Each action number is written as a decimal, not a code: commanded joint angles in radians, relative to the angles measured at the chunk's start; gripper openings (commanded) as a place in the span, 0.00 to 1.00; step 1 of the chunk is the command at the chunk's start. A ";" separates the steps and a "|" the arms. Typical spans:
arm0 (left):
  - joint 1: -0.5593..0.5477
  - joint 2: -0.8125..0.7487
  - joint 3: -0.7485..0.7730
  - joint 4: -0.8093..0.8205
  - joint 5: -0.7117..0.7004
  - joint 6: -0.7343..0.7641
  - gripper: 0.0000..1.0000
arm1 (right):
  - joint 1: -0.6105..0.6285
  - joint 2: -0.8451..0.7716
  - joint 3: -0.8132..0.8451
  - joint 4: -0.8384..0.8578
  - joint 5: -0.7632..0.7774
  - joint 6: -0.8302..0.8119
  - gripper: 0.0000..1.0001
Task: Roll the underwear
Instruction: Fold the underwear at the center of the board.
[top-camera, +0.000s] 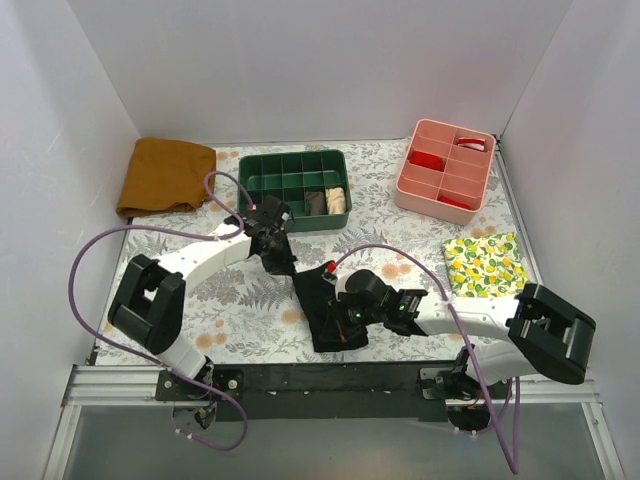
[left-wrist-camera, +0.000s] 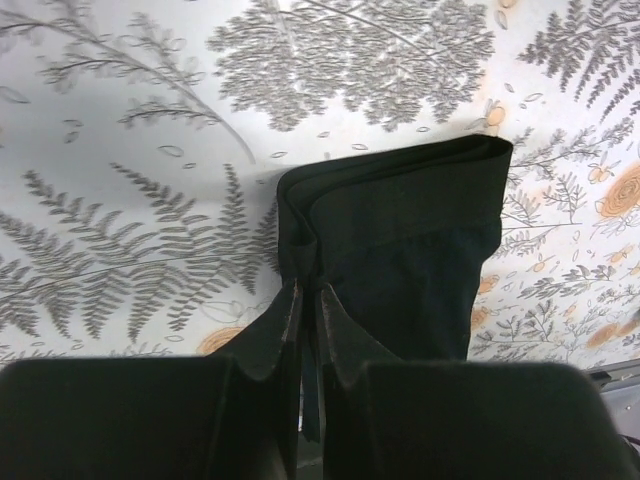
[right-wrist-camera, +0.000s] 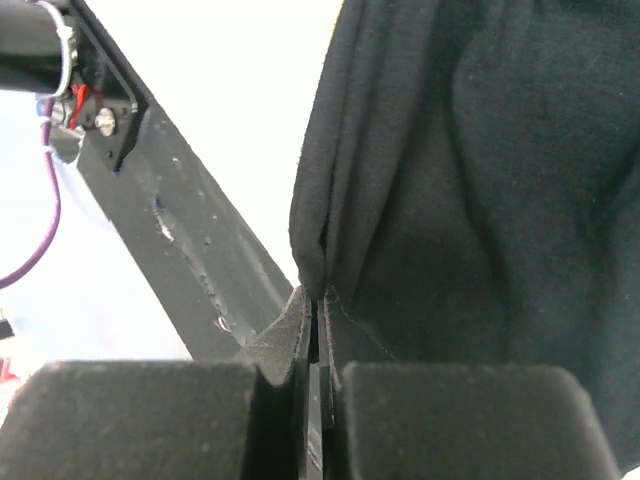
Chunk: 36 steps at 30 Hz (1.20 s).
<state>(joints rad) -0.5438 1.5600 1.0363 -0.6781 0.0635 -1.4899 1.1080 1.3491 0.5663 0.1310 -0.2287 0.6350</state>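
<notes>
The black underwear (top-camera: 322, 308) hangs as a folded strip stretched between my two grippers over the middle front of the table. My left gripper (top-camera: 281, 256) is shut on its far end; in the left wrist view (left-wrist-camera: 303, 290) the fabric (left-wrist-camera: 410, 240) hangs below the closed fingers above the fern-print cloth. My right gripper (top-camera: 343, 318) is shut on its near end; in the right wrist view (right-wrist-camera: 318, 295) the fabric edge (right-wrist-camera: 470, 170) is pinched between the fingers. The grey label is hidden.
A green compartment tray (top-camera: 293, 186) with rolled items stands at the back centre. A pink tray (top-camera: 447, 168) stands at the back right. A mustard-brown cloth (top-camera: 165, 174) lies back left, a lemon-print cloth (top-camera: 484, 263) at the right. A black rail (top-camera: 330, 378) runs along the front edge.
</notes>
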 joint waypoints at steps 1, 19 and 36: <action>-0.061 0.047 0.108 0.003 -0.050 0.006 0.00 | -0.008 -0.047 -0.037 0.007 0.055 0.069 0.01; 0.131 -0.150 -0.088 0.008 -0.103 -0.018 0.00 | 0.096 0.126 0.297 -0.197 0.103 -0.060 0.01; 0.266 -0.367 -0.173 -0.117 -0.122 0.010 0.00 | 0.224 0.354 0.546 -0.211 -0.009 -0.135 0.01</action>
<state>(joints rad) -0.2852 1.1896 0.8284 -0.8131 -0.0296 -1.4975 1.3575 1.7786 1.1938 -0.1097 -0.2092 0.4889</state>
